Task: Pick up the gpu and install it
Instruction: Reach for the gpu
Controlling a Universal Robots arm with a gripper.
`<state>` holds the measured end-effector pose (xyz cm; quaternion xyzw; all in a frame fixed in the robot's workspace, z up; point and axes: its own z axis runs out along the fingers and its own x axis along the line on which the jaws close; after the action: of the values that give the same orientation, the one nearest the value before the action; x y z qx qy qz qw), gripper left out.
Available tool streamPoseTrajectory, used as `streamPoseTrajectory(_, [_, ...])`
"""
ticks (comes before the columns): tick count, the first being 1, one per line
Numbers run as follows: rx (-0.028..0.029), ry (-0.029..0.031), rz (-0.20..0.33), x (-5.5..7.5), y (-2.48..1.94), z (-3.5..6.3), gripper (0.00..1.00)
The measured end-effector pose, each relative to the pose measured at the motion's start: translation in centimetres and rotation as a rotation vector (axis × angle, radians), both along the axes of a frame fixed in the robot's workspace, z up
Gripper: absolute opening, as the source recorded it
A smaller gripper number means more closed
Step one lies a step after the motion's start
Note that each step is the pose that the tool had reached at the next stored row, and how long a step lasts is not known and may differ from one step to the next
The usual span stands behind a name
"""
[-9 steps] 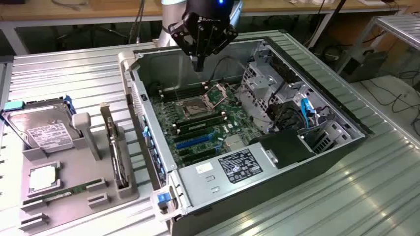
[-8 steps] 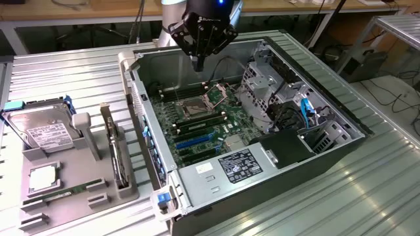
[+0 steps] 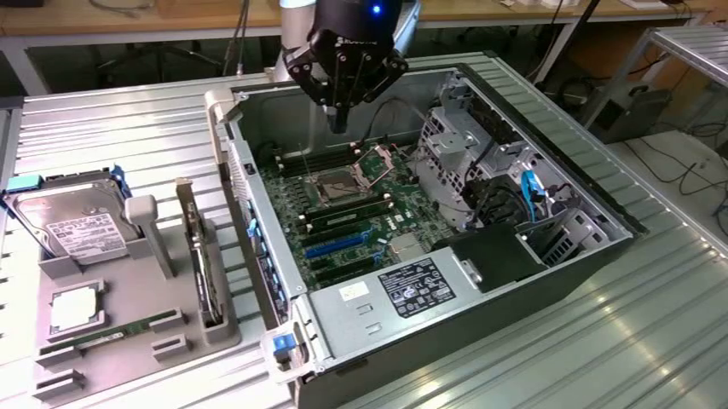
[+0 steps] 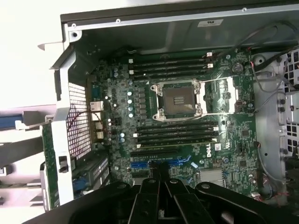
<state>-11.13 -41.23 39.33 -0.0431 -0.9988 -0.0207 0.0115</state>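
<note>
Over the open grey metal computer case [image 3: 245, 170], near its far wall: black robot gripper [image 3: 338, 126], jaws pressed fully together, holding nothing. Points down at the green motherboard [image 3: 393, 196]; from the wrist camera, seen [image 4: 161, 169] just above the long blue and black expansion slots [image 4: 140, 164].

Outside the case, on the exterior view's left, well apart from the gripper: thin flat dark circuit card with a silver metal end bracket, the gpu [image 3: 203, 256]. Stands upright on its long edge in a slot of the grey plastic holder tray [image 3: 125, 324], untouched. Shares the tray with a silver hard drive with white label [image 3: 71, 223] and a slim green memory stick [image 3: 102, 341].

Probably light and stiff, so no bending under a grip, but fragile: small parts on the faces, contacts on the lower edge. Best taken across the thickness at the free upper edge, near the middle of the length, to keep it from tilting. Smooth thin faces, so likely a little slippery; needs a firm but not crushing hold.
</note>
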Motion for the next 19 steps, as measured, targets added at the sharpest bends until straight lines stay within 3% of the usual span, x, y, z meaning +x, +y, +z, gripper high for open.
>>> streamPoseTrajectory(8, [0.0001, -0.0002, 0.0, -3.0, -1.46, -0.01, 0.11])
streamPoseTrajectory(11, [0.0001, -0.0002, 0.0, -5.0, -2.02, -0.05, 0.11])
streamPoseTrajectory(19, [-0.0012, -0.0001, 0.0, -8.6, -2.7, -0.37, 0.11])
